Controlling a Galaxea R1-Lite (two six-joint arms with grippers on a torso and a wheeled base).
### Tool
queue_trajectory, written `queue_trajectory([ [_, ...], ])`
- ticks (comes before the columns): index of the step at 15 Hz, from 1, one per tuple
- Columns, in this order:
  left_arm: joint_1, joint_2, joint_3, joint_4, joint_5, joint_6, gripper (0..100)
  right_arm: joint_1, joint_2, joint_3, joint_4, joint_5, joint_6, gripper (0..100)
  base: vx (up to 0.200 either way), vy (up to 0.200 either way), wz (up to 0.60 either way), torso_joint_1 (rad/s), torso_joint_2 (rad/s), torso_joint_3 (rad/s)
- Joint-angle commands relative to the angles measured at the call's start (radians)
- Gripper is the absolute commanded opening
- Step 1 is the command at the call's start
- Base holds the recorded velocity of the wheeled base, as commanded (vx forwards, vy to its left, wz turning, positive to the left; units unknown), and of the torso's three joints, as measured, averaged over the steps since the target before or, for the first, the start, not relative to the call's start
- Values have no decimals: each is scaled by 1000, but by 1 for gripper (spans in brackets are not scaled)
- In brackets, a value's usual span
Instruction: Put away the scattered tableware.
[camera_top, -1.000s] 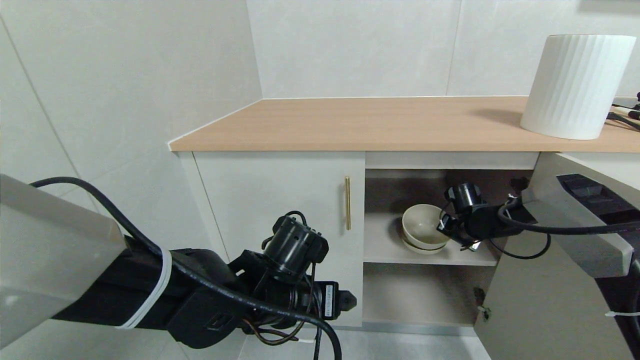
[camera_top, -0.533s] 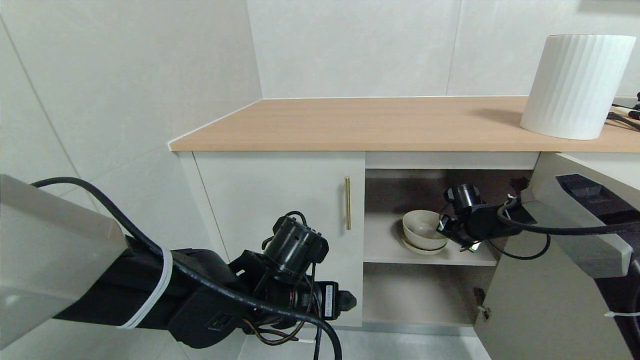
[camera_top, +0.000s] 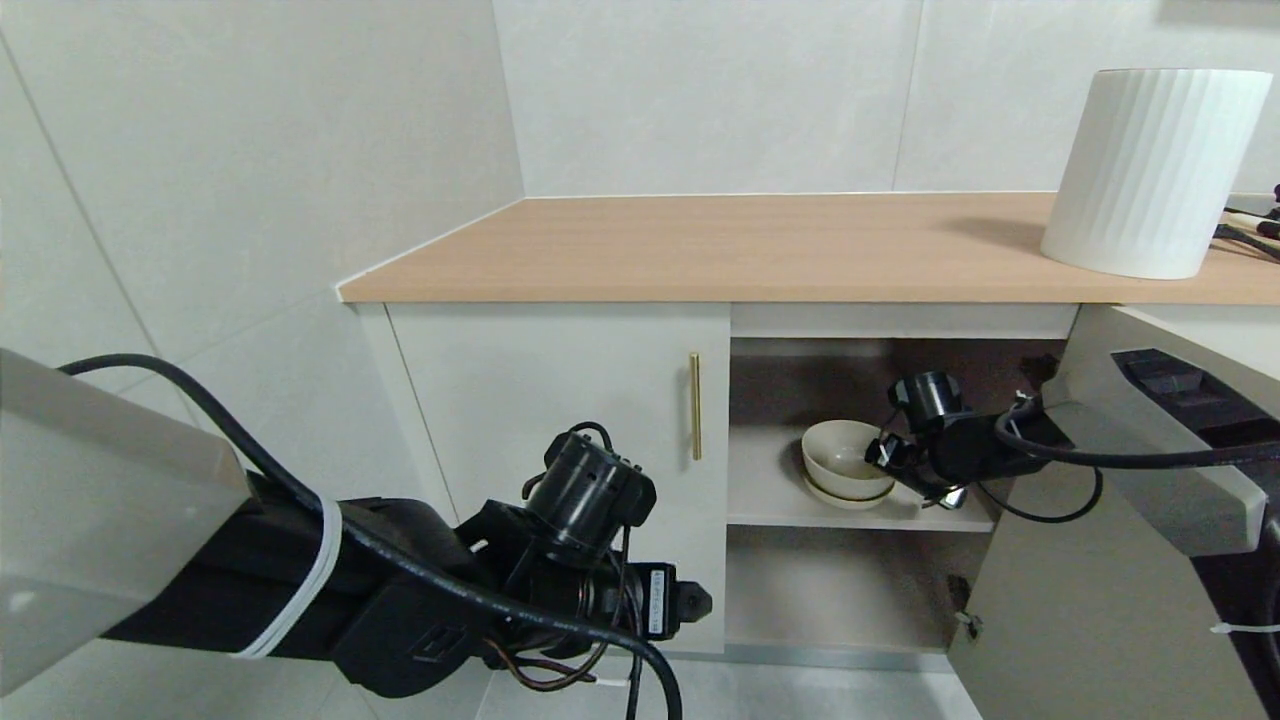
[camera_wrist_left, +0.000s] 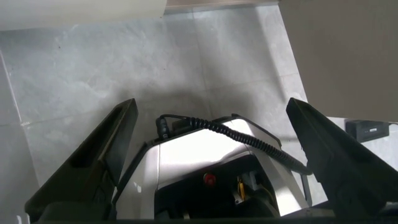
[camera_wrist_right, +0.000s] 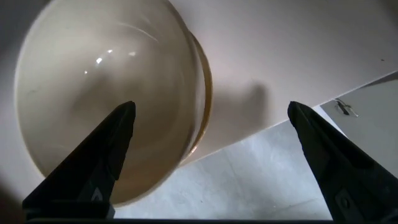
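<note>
In the head view the right arm's wrist housing hides its fingertips, so contact with the bowls (camera_top: 843, 462) cannot be judged there. The stack sits on the upper shelf (camera_top: 770, 497) of the open cabinet, and of the lower bowl only a thin rim shows.

The right wrist view shows more: the right end effector (camera_wrist_right: 210, 107) is released, its fingers (camera_wrist_right: 93, 165) spread wide. The top bowl lies past one finger and partly behind it, unheld, nested in the one beneath.

The left end effector (camera_wrist_left: 211, 104) hangs low in front of the closed door (camera_top: 560, 420) and is spread wide with nothing in it.

A white ribbed container (camera_top: 1150, 170) stands on the bench (camera_top: 700, 250), and dark items beside it are cut off at the edge.
</note>
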Motion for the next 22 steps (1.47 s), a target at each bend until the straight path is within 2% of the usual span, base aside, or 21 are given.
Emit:
queue_trajectory([
  [1, 7, -20, 2, 0, 3, 1, 100, 4, -67, 73, 7, 0, 0, 100, 0, 0, 0, 0, 0, 0],
  [3, 19, -94, 14, 3, 3, 15, 100, 33, -183, 175, 10, 12, 0, 100, 0, 0, 0, 0, 0, 0],
  [6, 53, -266, 66, 4, 8, 81, 100, 106, -430, 413, 2, 14, -5, 100, 0, 0, 0, 0, 0, 0],
  [7, 62, -320, 78, 6, 8, 86, 100, 119, -513, 442, 9, 14, -3, 100, 0, 0, 0, 0, 0, 0],
  [10, 64, -467, 154, 8, 6, 86, 100, 189, -771, 590, 56, 65, -100, 100, 0, 0, 0, 0, 0, 0],
  [13, 64, -577, 250, 6, -18, 84, 100, 257, -964, 723, 114, 92, -126, 100, 0, 0, 0, 0, 0, 0],
  [15, 95, -617, 302, 4, -26, 86, 100, 309, -1055, 769, 202, 88, -130, 100, 0, 0, 0, 0, 0, 0],
  [18, 113, -620, 309, 4, -20, 87, 100, 349, -1098, 803, 285, 81, -129, 100, 0, 0, 0, 0, 0, 0],
  [22, 113, -597, 313, 4, -17, 87, 100, 373, -1127, 864, 285, 77, -130, 100, 0, 0, 0, 0, 0, 0],
])
